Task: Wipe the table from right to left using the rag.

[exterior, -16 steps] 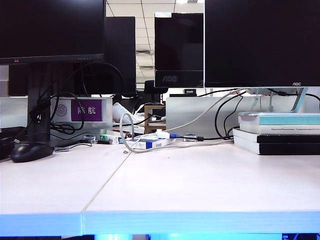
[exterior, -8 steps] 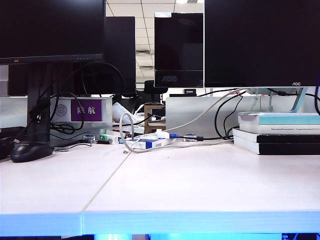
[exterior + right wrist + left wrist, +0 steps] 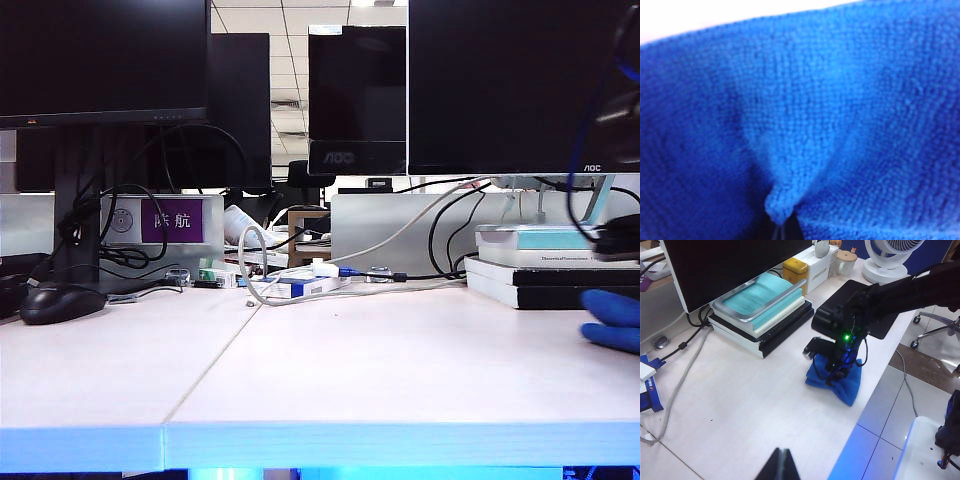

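Note:
The rag [image 3: 612, 318] is a bright blue fuzzy cloth resting on the white table [image 3: 350, 370] at its far right edge. My right gripper [image 3: 622, 250] stands over it, pointing down. In the left wrist view the right gripper [image 3: 834, 374] pinches the top of the rag [image 3: 847, 388], which bunches up under it in front of the book stack. The rag [image 3: 815, 115] fills the right wrist view, a fold of it caught between the shut fingertips of the right gripper [image 3: 782, 231]. My left gripper [image 3: 781, 466] hangs shut and empty above the bare table [image 3: 740, 400].
A stack of books [image 3: 555, 265] lies just behind the rag. Several monitors line the back, with cables and small boxes [image 3: 300, 285] mid-table. A black mouse [image 3: 62, 302] sits at far left. The table's front edge [image 3: 400, 445] is near.
The right arm with the blue rag has come into the exterior view at the right edge, where nothing showed a second ago. Nothing else on the table has moved.

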`<action>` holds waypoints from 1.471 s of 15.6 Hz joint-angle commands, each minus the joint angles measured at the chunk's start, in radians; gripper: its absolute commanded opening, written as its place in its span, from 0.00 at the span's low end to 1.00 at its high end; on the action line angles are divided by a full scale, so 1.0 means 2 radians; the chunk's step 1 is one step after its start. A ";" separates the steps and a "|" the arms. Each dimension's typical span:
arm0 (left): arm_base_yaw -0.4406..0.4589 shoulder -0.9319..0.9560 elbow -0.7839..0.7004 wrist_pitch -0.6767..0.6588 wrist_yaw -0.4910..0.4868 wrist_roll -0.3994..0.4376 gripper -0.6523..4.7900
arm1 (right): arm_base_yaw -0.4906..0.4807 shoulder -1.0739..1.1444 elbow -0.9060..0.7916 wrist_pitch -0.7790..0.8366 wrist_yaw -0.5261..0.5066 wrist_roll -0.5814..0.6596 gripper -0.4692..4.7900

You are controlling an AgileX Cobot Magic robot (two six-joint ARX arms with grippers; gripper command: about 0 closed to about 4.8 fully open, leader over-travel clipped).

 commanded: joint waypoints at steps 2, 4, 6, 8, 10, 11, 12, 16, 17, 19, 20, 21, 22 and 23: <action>0.000 -0.002 0.003 0.006 0.004 0.000 0.11 | 0.039 0.014 -0.014 0.008 -0.075 0.021 0.08; 0.000 -0.002 0.003 0.006 0.004 0.000 0.11 | 0.061 0.014 -0.014 0.011 -0.076 0.023 0.08; 0.000 -0.003 0.003 -0.001 0.003 0.000 0.11 | 0.078 0.014 -0.014 0.017 -0.076 0.037 0.08; 0.000 -0.004 0.007 -0.034 0.000 0.000 0.11 | 0.088 0.014 -0.013 0.024 -0.089 0.044 0.08; 0.000 -0.006 0.007 -0.058 -0.001 0.000 0.11 | 0.102 0.014 -0.013 0.036 -0.090 0.055 0.08; 0.000 -0.006 0.007 -0.063 -0.001 0.000 0.11 | 0.108 0.014 -0.013 0.039 -0.090 0.057 0.08; 0.000 -0.008 0.007 -0.068 -0.016 0.000 0.11 | 0.114 0.014 -0.013 0.042 -0.091 0.059 0.08; 0.000 -0.025 0.007 -0.074 -0.083 0.001 0.11 | 0.146 0.014 -0.013 0.050 -0.090 0.077 0.08; 0.000 -0.029 0.007 -0.076 -0.089 0.001 0.11 | 0.153 0.015 -0.013 0.055 -0.092 0.083 0.08; 0.000 -0.032 0.007 -0.082 -0.090 0.000 0.11 | 0.173 0.016 -0.013 0.063 -0.095 0.097 0.08; 0.000 -0.032 0.007 -0.085 -0.090 0.000 0.11 | 0.179 0.017 -0.013 0.068 -0.101 0.102 0.08; 0.000 -0.032 0.007 -0.086 -0.090 0.000 0.11 | 0.182 0.017 -0.013 0.071 -0.106 0.109 0.08; 0.000 -0.033 0.007 -0.087 -0.090 0.000 0.11 | 0.185 0.017 -0.013 0.077 -0.113 0.113 0.08; 0.000 -0.034 0.007 -0.087 -0.090 0.000 0.11 | 0.185 0.017 -0.013 0.081 -0.116 0.123 0.08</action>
